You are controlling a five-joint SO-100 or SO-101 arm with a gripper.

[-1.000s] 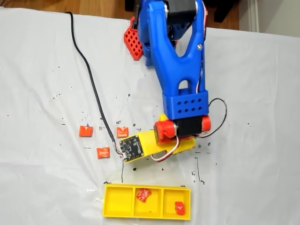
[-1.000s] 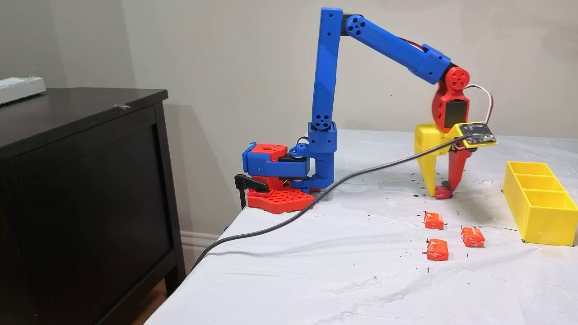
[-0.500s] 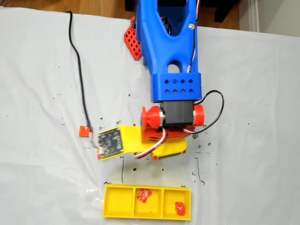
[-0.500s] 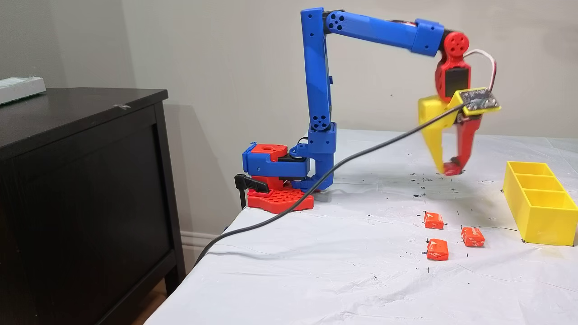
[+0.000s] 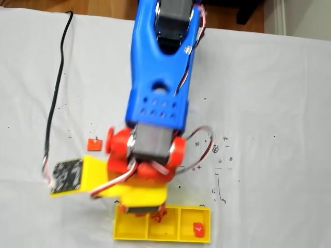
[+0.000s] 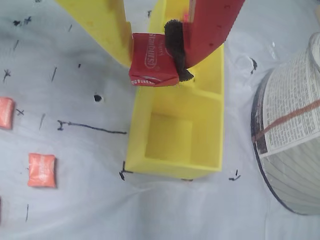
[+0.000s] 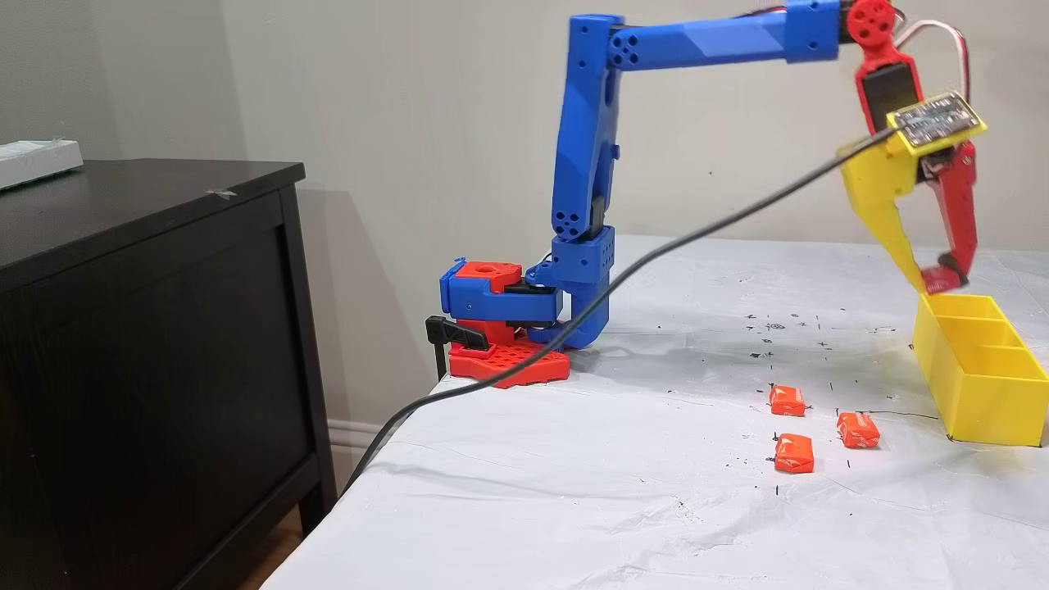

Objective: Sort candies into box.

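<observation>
Holding a red candy [image 6: 152, 60] between its yellow finger and its red finger, the gripper [image 6: 152, 57] hangs above the box [image 6: 210, 125]; the jaws are clamped on the wrapper from both sides, and white print shows on it in the wrist view. In a fixed view from the side the gripper [image 7: 934, 279] sits just over the far end of the box [image 7: 983, 385], not touching it as far as I can tell. Which compartment lies directly under the candy I cannot say surely; in the wrist view it seems to be over the middle or further part of the row, while the nearest compartment is empty.

In the fixed view from above, one red candy [image 5: 197, 227] already lies in the right compartment of the box [image 5: 124, 232], and a bit of red at the middle compartment may be another one, but the arm covers a small part of it. Three orange candies [image 7: 787, 400] [image 7: 858, 429] [image 7: 793, 453] lie on the white cloth [image 7: 574, 492] near the box, well apart from the gripper.

My judgement: the red ones are nearly done, with this one only to be released. The orange ones are all left, so the task is about halfway.
</observation>
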